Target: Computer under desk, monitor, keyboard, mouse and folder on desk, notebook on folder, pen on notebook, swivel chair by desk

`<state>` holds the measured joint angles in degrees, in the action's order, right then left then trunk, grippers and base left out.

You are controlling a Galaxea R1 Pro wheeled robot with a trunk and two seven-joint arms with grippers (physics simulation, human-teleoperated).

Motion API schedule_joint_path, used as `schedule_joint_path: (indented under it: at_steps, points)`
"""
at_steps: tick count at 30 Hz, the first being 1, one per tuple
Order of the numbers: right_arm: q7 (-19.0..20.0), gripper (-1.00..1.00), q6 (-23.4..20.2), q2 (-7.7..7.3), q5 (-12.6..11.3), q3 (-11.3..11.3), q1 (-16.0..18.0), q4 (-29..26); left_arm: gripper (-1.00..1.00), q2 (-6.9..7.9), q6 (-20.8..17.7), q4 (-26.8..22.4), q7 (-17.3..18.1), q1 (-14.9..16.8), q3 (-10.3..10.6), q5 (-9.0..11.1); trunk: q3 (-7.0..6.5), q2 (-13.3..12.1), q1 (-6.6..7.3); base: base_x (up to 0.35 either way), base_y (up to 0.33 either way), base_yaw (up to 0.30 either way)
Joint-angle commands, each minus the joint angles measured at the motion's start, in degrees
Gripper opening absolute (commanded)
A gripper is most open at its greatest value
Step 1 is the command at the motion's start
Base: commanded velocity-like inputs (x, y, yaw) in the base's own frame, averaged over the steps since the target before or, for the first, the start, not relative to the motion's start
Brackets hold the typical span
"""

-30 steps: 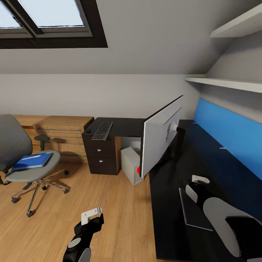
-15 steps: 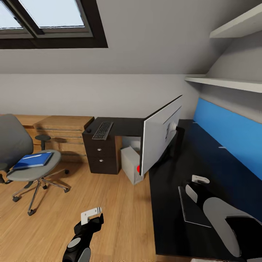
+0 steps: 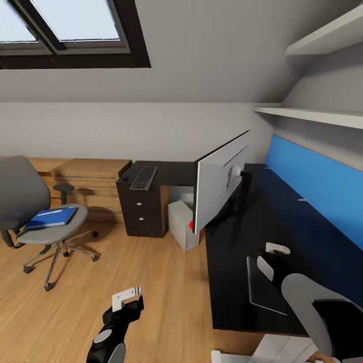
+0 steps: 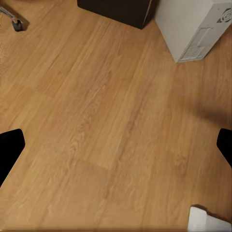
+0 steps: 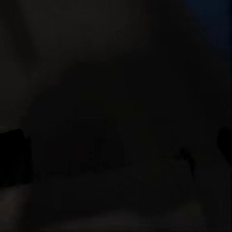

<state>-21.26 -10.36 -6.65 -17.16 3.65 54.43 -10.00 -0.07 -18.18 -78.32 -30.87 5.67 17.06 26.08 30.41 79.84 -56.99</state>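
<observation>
Two grippers are carried back from the desk (image 3: pixel 237 242) as the view widens, left gripper (image 3: pixel 126 298) spread, right gripper (image 3: pixel 276 249) unreadable; folder (image 3: pixel 51 217) is left on swivel chair (image 3: pixel 30 201), so fetching remains.

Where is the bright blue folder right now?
In the head view, the flat bright blue folder lies on the seat of the grey swivel chair at the left, on the wood floor, in front of the low light-wood cabinets.
</observation>
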Motion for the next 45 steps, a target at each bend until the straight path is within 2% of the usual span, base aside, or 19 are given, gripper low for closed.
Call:
schedule_joint_path:
  at_steps: [1,23,45]
  points:
    - [-0.27,1.0,-0.78,-0.03,-0.57,0.21,-0.03,1.3,1.0,0.01,-0.16,-0.09,-0.42,0.04,0.08,0.38,0.07,0.03,0.02,-0.137,0.0,0.0]
    - [-0.27,1.0,-0.55,-0.03,-0.5,0.35,-0.02,1.3,1.0,0.0,-0.19,-0.08,-0.42,0.04,0.08,0.38,0.07,0.03,0.02,-0.198,0.0,0.0]
    - [-0.27,1.0,-0.41,-0.03,-0.52,0.31,-0.02,1.14,1.0,-0.02,-0.26,-0.08,-0.42,0.04,0.08,0.38,0.07,0.03,0.02,-0.013,0.0,0.0]
